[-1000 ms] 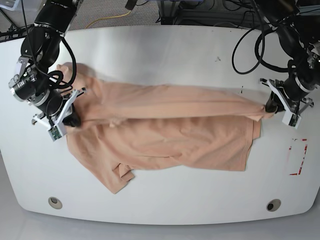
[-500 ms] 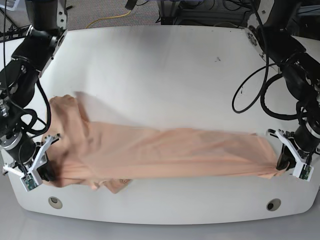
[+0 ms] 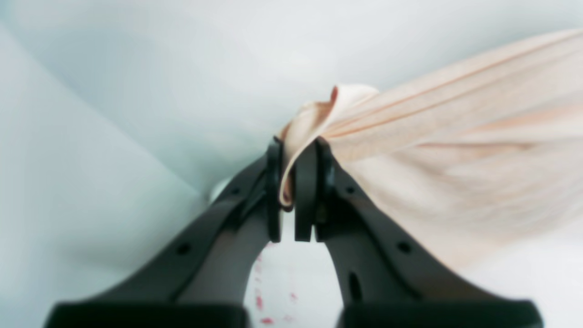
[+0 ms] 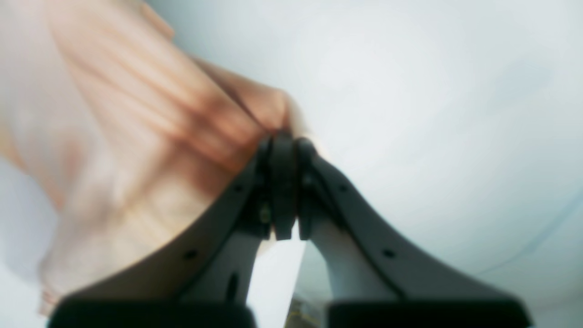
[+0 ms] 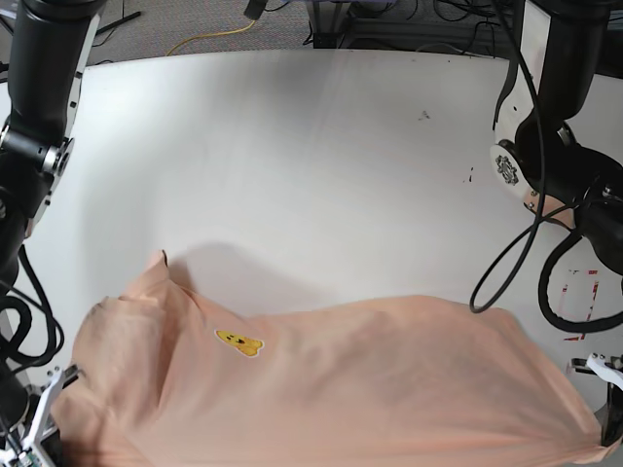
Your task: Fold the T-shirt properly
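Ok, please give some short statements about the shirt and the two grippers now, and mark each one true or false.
1. The left gripper is shut on the shirt. True.
2. The right gripper is open and holds nothing. False: it is shut on the shirt's cloth.
3. A yellow print shows on the shirt. True.
4. The shirt lies at the far edge of the table. False: it is spread at the near edge, between the two grippers.
5. The shirt is blue. False: it is peach.
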`<move>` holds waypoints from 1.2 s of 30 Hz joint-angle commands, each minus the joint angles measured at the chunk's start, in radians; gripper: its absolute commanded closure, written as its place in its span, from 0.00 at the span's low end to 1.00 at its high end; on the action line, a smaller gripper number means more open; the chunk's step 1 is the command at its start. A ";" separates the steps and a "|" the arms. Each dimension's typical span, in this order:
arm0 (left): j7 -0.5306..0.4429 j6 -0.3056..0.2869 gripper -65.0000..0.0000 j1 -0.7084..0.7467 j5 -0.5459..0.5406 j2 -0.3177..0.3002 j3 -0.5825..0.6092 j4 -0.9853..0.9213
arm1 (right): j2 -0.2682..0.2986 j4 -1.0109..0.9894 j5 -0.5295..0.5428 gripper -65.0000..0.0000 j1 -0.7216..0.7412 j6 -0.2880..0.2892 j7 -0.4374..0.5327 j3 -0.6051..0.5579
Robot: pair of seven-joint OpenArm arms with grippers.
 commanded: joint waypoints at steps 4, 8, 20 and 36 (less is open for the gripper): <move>-0.010 0.000 0.98 -0.151 0.066 -0.024 -0.004 -0.008 | 0.023 -0.098 -0.049 1.00 0.205 -0.009 -0.006 -0.020; -0.010 0.000 0.98 -0.234 0.126 -0.044 0.022 -0.012 | 0.044 -0.138 -0.048 1.00 0.308 -0.009 -0.004 -0.067; -0.013 0.000 0.98 -0.298 0.216 -0.073 0.110 -0.012 | 0.052 -0.135 -0.046 1.00 0.322 -0.009 -0.003 -0.076; -0.009 0.000 0.98 -0.177 0.227 -0.138 0.116 -0.011 | 0.018 0.002 -0.045 1.00 -0.069 -0.009 -0.009 0.042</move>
